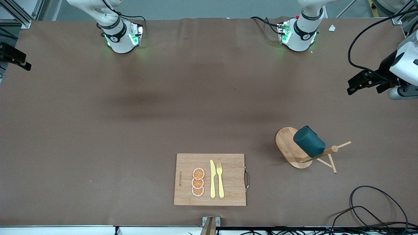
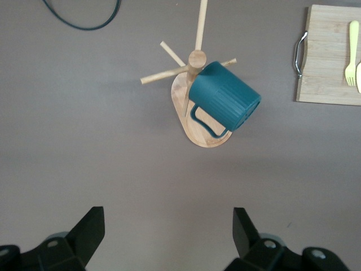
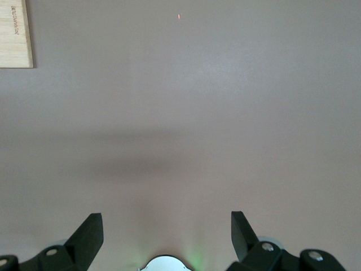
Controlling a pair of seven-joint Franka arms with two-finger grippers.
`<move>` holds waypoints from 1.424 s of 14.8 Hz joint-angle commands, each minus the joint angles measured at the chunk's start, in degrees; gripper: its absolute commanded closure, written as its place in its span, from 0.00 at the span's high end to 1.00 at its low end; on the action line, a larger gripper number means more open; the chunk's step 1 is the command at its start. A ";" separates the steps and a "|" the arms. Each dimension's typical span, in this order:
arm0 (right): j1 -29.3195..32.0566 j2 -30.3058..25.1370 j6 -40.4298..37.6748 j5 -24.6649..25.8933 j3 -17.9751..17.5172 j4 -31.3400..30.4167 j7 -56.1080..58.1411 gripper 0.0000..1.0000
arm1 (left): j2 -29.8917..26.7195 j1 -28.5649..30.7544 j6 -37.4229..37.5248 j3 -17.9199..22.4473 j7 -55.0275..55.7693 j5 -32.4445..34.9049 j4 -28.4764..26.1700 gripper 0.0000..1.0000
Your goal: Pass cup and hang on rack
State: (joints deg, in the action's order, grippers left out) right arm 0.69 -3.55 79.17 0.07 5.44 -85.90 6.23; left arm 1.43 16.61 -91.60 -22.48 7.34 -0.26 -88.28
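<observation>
1. the cup [image 1: 309,141] hangs mouth-first over a peg of the rack [image 1: 290,147], long axis tilted, mouth facing the rack's post
2. left gripper [image 2: 169,234] over bare table near the rack, fingers spread, empty
3. right gripper [image 3: 167,234] spread, empty, well apart from the rack
4. writing on the cutting board [image 1: 210,179] unreadable

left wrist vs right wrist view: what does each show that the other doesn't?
Only the left wrist view: the cup hanging on the rack, a yellow fork on the cutting board, a black cable, and the open left gripper.
Only the right wrist view: the open right gripper over bare table.
Both: the brown table and part of the cutting board.
</observation>
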 commanded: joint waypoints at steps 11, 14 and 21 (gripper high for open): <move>0.37 -0.93 0.11 -0.16 -0.69 -0.41 -0.16 1.00 | 2.35 -25.65 1.51 26.50 -2.06 -0.35 5.32 1.00; 0.28 -0.93 0.20 -0.16 -0.69 -0.41 -0.17 1.00 | 1.74 -25.22 3.27 26.17 -1.98 -0.17 5.40 1.00; 0.63 -0.93 0.20 -0.69 -0.52 -0.50 -0.17 1.00 | 0.23 -22.14 3.98 21.77 -3.64 1.94 4.96 1.00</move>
State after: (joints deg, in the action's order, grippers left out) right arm 0.68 -3.55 79.30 0.01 5.16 -85.88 6.23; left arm 1.79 -6.33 -87.27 0.23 5.42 0.55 -83.32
